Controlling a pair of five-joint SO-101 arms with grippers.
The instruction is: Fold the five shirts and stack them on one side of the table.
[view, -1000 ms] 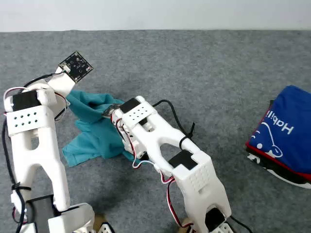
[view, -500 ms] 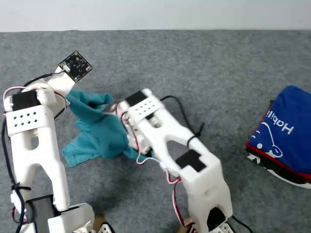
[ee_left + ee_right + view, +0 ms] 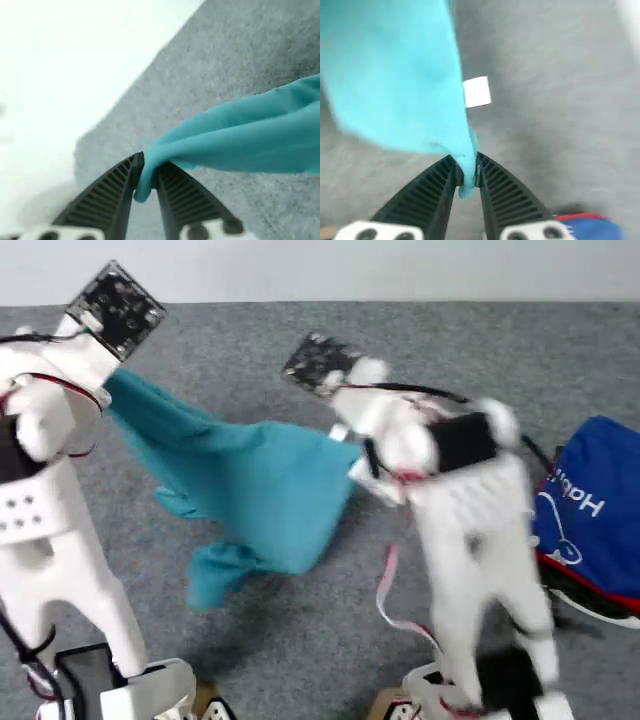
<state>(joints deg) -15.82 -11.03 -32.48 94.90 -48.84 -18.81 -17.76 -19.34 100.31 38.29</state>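
Both arms have swung up and apart since a second ago, and the crumpled teal cotton shirt [image 3: 260, 480] that lay bunched between them on the table now hangs spread in the air.

Nearest, the white left arm [image 3: 50, 500] stands tall at its side of the table, and the white right arm [image 3: 460, 490] rises close by the pile. The left gripper [image 3: 145, 167] has its black ribbed jaws clenched on a bunched corner of the shirt, the cloth running straight away from the fingertips. The right gripper [image 3: 466, 172] is likewise pinched tight on an edge of the same shirt, close by a small white sewn-in label [image 3: 477, 92].

Between the two grips the shirt's long axis runs side to side, taut along the top edge, with the body sagging below. Its lowest fold hangs near the grey carpet-like table [image 3: 450, 350]; whether it touches cannot be told.

Farther to the right lies the folded dark-blue shirt with white print [image 3: 590, 510], topping a pile with red and dark edges beneath, well apart from the teal one. The right arm is the nearer to that pile, so, as I judge it, laying the shirt flat for folding should keep the held edge level and both corners pulled evenly.
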